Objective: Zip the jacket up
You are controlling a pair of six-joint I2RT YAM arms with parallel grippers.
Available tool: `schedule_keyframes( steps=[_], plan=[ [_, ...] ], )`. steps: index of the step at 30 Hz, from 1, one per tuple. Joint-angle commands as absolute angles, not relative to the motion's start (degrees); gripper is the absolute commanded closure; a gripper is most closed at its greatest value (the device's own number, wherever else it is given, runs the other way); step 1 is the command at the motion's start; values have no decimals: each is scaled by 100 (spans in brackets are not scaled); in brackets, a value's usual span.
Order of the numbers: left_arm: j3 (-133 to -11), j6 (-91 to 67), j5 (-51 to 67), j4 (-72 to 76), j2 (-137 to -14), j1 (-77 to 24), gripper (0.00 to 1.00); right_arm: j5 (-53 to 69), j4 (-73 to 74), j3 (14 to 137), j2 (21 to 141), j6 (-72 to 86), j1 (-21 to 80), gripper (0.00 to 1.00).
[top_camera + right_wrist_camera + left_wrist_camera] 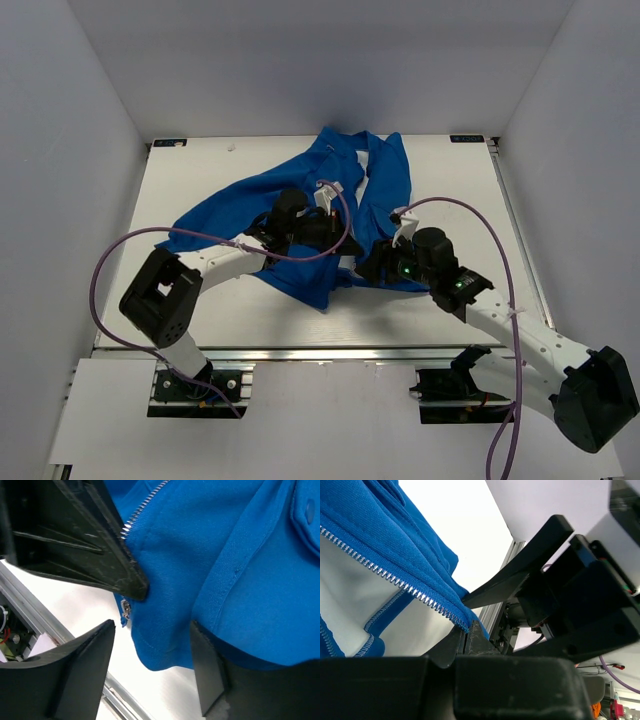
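I see L gripper [466, 632] pinching jacket [250, 195] at zip [395, 580] btm end; R gripper [150, 630] spread wide, fabric edge btwn fingers [75, 670]

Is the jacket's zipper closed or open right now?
Open. On the jacket, one zipper row runs alone, unmated, with white lining exposed.

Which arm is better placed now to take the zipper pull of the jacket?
Right. The right tool, open, straddles the jacket hem, the zipper pull hanging between its fingers. The left tool is shut on that hem.
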State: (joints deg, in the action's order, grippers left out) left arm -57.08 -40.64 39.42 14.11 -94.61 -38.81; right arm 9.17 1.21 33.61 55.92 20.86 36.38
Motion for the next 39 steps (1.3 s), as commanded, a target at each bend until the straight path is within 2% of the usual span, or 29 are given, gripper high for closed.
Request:
schedule_keyframes(
  steps=[1, 5, 16, 19, 20, 22, 23, 24, 29, 30, 31, 33, 34, 37, 39],
  plan=[
    [-5731, -3990, 4017, 1494, -8983, -3920, 100, 905, -290, 3568, 5660, 2100, 3647, 38],
    [-5722, -3999, 4025, 1521, -8939, -3937, 100, 967, -387, 3595, 5818, 2109, 3639, 46],
    [-5669, -4052, 3973, 1529, -8938, -3973, 100, 1037, -817, 3401, 5669, 2083, 3621, 54],
    [-5678, -4052, 3955, 1512, -8956, -3973, 100, 1098, -783, 3428, 5686, 1987, 3612, 70],
    [-5695, -4052, 3955, 1512, -8956, -3973, 100, 1125, -756, 3454, 5687, 1978, 3595, 84],
    [-5704, -4052, 3938, 1503, -8965, -3973, 100, 1186, -747, 3463, 5704, 1942, 3595, 88],
    [-5713, -4043, 3929, 1468, -8956, -3973, 100, 1221, -747, 3463, 5704, 1951, 3586, 97],
    [-5739, -4026, 3911, 1450, -8965, -3973, 100, 1248, -747, 3472, 5713, 1942, 3586, 100],
    [-5809, -3999, 3894, 1354, -9000, -3964, 100, 1441, -764, 3454, 5731, 1925, 3568, 100],
    [-5844, -3947, 3902, 1284, -9000, -3973, 97, 1485, -843, 3419, 5722, 1934, 3560, 100],
    [-5906, -3894, 3911, 1231, -9026, -3973, 79, 1520, -896, 3402, 5669, 1968, 3533, 100],
    [-5915, -3762, 3902, 1073, -8991, -3973, 59, 1617, -949, 3419, 5616, 2012, 3498, 100],
    [-5880, -3701, 3911, 1046, -8948, -3973, 43, 1600, -923, 3445, 5590, 2056, 3472, 100],
    [-5661, -3604, 3902, 1037, -8711, -3973, 28, 1564, -669, 3612, 5590, 2135, 3401, 100],
    [-5538, -3490, 3893, 1063, -8509, -3973, 25, 1608, -607, 3665, 5564, 2214, 3358, 100]
  ],
)
